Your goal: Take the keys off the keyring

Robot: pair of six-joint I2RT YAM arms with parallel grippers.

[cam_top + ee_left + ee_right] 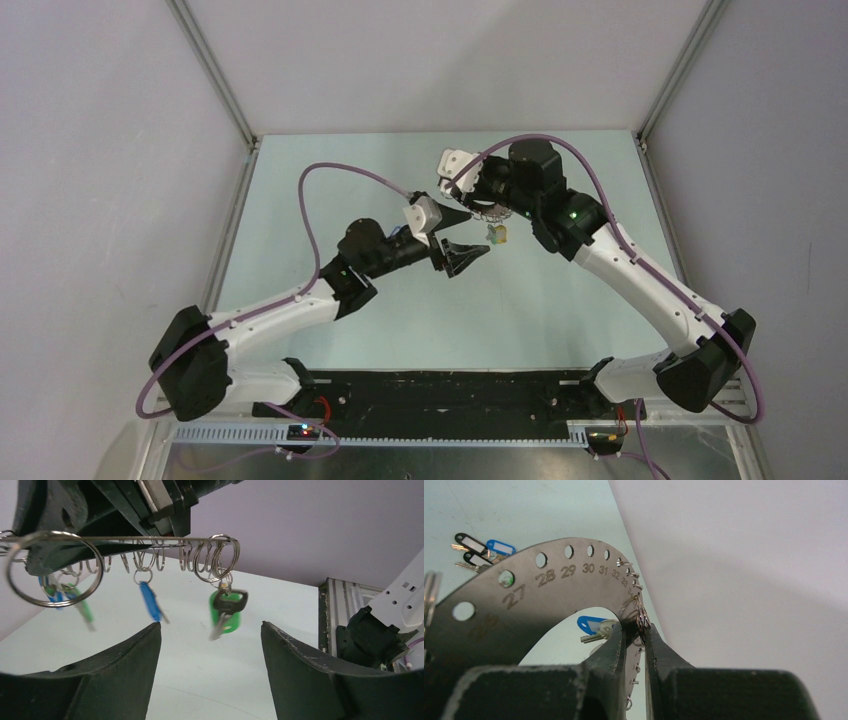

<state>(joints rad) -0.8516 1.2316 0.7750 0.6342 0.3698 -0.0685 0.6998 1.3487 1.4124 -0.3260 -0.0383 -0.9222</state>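
Observation:
The keyring (549,585) is a flat grey metal ring with numbered holes and small split rings along its edge. My right gripper (636,630) is shut on its rim and holds it above the table (400,310). In the left wrist view the keyring (150,541) shows edge-on as a bar. Keys hang from it on split rings: one with a green tag (226,611), one with a blue tag (150,601), and others at the left. My left gripper (210,630) is open and empty, just below the hanging keys. In the top view it (462,250) sits beside the tagged keys (496,234).
Past the keyring, black-tagged keys (470,547) and a blue-tagged key (501,546) show against the table. Another blue-tagged key (591,626) shows through the ring's hole. Grey walls and aluminium posts (215,75) enclose the table.

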